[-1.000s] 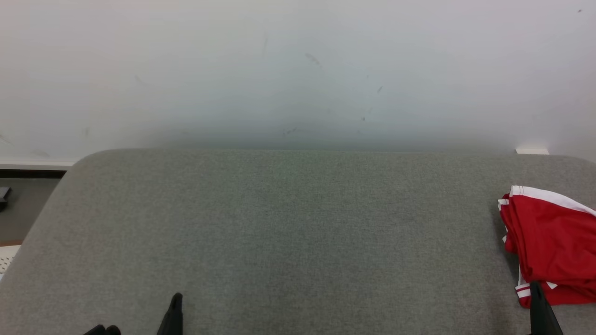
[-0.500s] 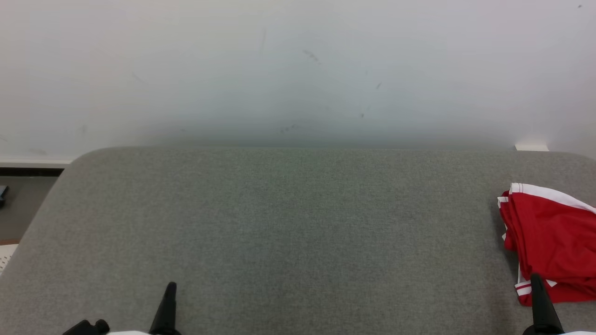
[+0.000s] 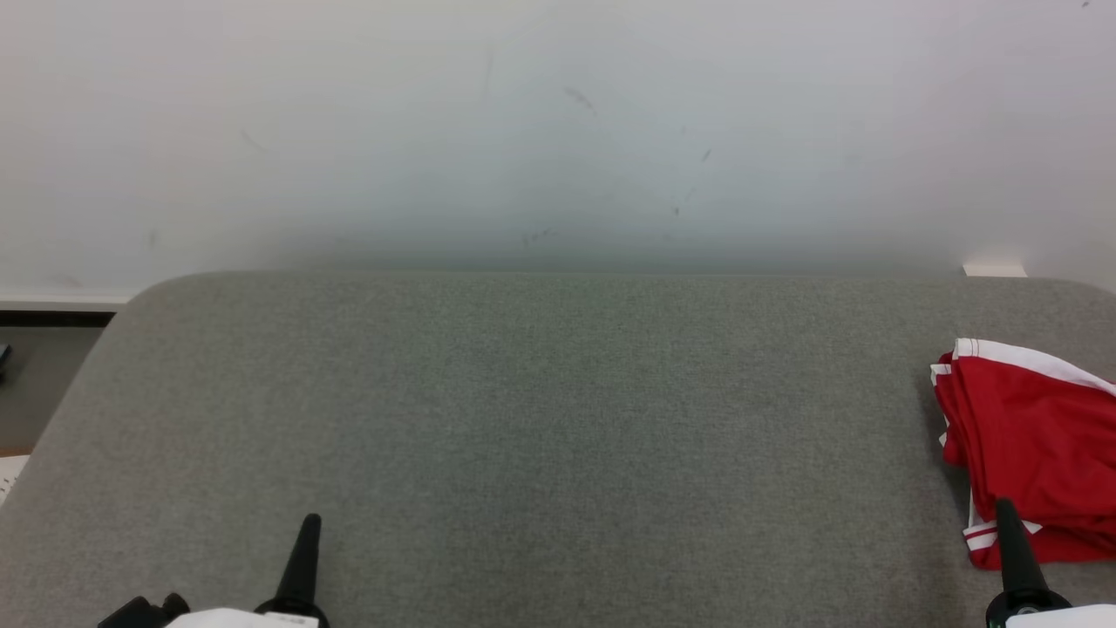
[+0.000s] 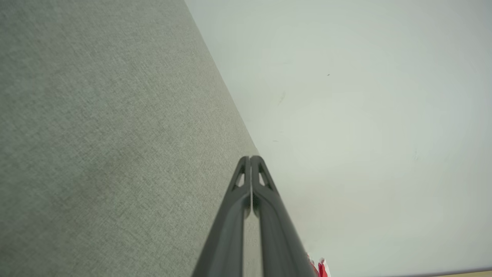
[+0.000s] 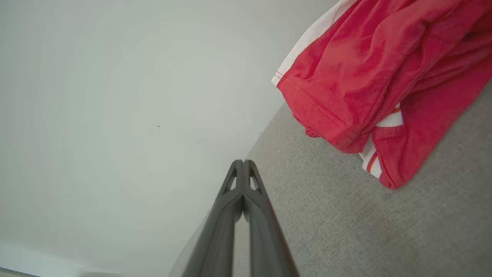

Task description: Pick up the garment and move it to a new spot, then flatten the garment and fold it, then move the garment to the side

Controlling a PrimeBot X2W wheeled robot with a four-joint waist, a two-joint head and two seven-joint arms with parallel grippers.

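- The left gripper point(image 4: 250, 157) is seen with fingers pressed together, empty, over the grey padded surface point(image 3: 523, 419).
- The right gripper point(image 5: 243, 161) is closed likewise.
- The red garment point(image 5: 357, 77), white-trimmed, lies folded beyond the right fingers.

Nothing readable is showing in any view: no writing, label, brand, number or sign. The folded red fabric garment with white trim point(image 3: 1029, 436) is displaying only plain stripes and stitching. The grey woven fabric table top point(image 3: 523, 419) and the pale scuffed wall point(image 3: 558, 131) are presenting only faint smudges, none forming letters.
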